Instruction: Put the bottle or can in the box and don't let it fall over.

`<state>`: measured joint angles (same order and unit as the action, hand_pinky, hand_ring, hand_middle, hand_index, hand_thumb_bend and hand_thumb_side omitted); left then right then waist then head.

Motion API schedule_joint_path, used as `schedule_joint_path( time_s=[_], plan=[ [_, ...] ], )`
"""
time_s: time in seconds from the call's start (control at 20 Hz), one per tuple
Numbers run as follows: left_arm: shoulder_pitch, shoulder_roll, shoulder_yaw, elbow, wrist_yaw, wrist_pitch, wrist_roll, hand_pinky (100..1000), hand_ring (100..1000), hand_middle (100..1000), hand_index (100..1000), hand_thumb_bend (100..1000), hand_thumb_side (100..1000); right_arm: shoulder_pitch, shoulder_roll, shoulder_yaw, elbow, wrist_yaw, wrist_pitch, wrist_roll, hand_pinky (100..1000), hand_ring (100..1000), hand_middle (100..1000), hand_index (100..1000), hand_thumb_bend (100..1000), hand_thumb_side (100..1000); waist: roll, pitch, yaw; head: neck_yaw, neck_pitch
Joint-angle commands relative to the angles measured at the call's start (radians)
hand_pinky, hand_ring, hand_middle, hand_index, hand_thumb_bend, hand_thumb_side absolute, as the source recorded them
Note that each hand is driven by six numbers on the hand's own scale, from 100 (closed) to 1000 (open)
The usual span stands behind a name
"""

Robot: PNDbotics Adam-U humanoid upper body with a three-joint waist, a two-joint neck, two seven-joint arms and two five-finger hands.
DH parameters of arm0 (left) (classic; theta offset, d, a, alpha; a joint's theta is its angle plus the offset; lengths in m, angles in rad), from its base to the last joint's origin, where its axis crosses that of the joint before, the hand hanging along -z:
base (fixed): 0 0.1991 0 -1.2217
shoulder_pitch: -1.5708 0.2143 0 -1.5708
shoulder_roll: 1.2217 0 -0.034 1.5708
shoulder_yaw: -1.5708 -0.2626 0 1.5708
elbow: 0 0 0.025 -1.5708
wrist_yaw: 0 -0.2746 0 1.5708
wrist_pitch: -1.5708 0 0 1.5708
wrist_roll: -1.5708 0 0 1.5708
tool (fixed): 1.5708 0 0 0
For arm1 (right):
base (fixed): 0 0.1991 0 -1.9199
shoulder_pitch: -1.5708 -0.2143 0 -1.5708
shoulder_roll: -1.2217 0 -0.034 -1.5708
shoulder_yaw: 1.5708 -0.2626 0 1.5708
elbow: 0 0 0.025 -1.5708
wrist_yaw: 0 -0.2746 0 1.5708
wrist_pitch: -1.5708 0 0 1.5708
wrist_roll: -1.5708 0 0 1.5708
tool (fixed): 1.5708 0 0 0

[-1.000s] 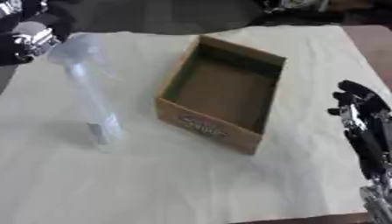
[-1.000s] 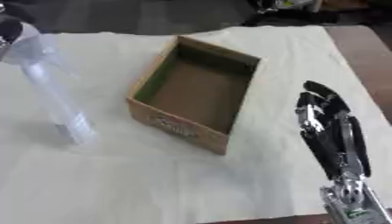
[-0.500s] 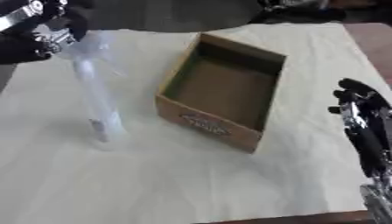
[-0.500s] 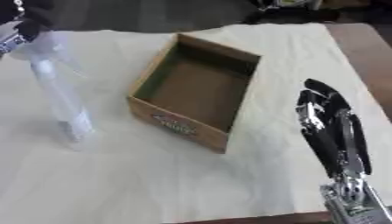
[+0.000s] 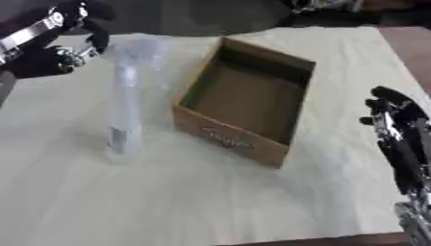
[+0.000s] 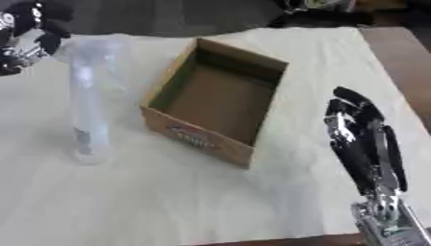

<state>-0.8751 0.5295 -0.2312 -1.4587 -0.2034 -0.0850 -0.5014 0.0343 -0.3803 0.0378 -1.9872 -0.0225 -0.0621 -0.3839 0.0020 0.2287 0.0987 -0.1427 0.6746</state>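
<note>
A pale cloth [image 5: 210,202] covers the brown table [image 6: 396,62].

Clear plastic bottle [image 5: 128,96] standing upright on the cloth, just left of the open, empty cardboard box [image 5: 246,100].

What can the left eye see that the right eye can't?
Only the left eye view shows the left arm's silver band and more of the left hand, its fingers curled by the bottle's top. Only the right eye view shows the whole right hand, fingers curled, down to its silver wrist, plus more brown table on the right. Both show the clear bottle standing upright on the cream cloth, left of the open cardboard box, which has nothing in it.
</note>
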Motion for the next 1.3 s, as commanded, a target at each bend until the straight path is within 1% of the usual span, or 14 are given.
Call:
schedule_joint_path(
  time_s=[0.05,0.3,0.5,0.55,0.8,0.9,1.0,1.05,1.1,1.3],
  plan=[
    [-0.018,0.026,0.034,-0.037,0.002,0.003,0.031,1000,813,942,919,135,718,-0.001,-0.007,-0.007,-0.013,-0.005,0.004,-0.002,683,824,804,815,100,607,0.000,-0.021,0.002,-0.004,-0.004],
    [-0.021,0.039,0.052,-0.108,0.027,0.008,0.052,1000,815,937,918,138,692,0.001,-0.004,-0.006,-0.013,-0.002,0.009,-0.003,683,825,805,816,100,608,0.000,-0.020,0.005,-0.006,-0.003],
    [-0.018,0.045,0.034,-0.159,0.031,0.010,0.021,1000,820,929,909,147,680,0.002,-0.002,-0.006,-0.013,-0.001,0.009,-0.004,683,825,805,816,100,607,-0.002,-0.020,0.003,-0.005,-0.003],
    [-0.018,0.047,0.028,-0.169,0.025,0.009,0.012,1000,824,924,900,162,668,0.002,-0.002,-0.006,-0.013,-0.001,0.009,-0.004,683,825,805,816,100,607,-0.002,-0.021,0.003,-0.004,-0.003],
    [-0.020,0.047,0.003,-0.187,-0.027,0.012,-0.020,1000,811,904,875,173,627,0.003,-0.001,-0.005,-0.013,-0.002,0.011,-0.003,683,826,805,816,100,607,-0.002,-0.022,0.001,-0.001,-0.003],
    [-0.016,0.049,-0.005,-0.186,-0.044,0.012,-0.028,999,807,900,868,168,594,0.003,-0.001,-0.006,-0.013,-0.003,0.011,-0.003,683,825,804,815,100,606,-0.002,-0.022,0.001,0.000,-0.003],
    [-0.011,0.049,-0.009,-0.184,-0.052,0.011,-0.036,1000,809,902,865,147,524,0.003,0.000,-0.006,-0.013,-0.003,0.011,-0.004,683,826,804,815,100,606,-0.001,-0.021,0.001,0.000,-0.004],
    [-0.009,0.048,-0.010,-0.183,-0.052,0.011,-0.042,1000,810,905,867,140,516,0.003,0.000,-0.006,-0.013,-0.003,0.012,-0.004,683,826,804,815,100,606,-0.001,-0.021,0.002,0.000,-0.004],
    [-0.007,0.048,-0.010,-0.182,-0.047,0.012,-0.051,1000,811,907,868,134,505,0.003,0.000,-0.006,-0.013,-0.003,0.012,-0.004,683,826,804,814,100,606,-0.001,-0.021,0.002,0.000,-0.004],
    [-0.001,0.044,-0.007,-0.180,-0.010,0.029,-0.113,1000,814,916,875,102,389,0.003,0.002,-0.006,-0.013,-0.004,0.016,-0.007,683,825,803,813,100,608,-0.003,-0.020,0.003,0.000,-0.004]
  ],
)
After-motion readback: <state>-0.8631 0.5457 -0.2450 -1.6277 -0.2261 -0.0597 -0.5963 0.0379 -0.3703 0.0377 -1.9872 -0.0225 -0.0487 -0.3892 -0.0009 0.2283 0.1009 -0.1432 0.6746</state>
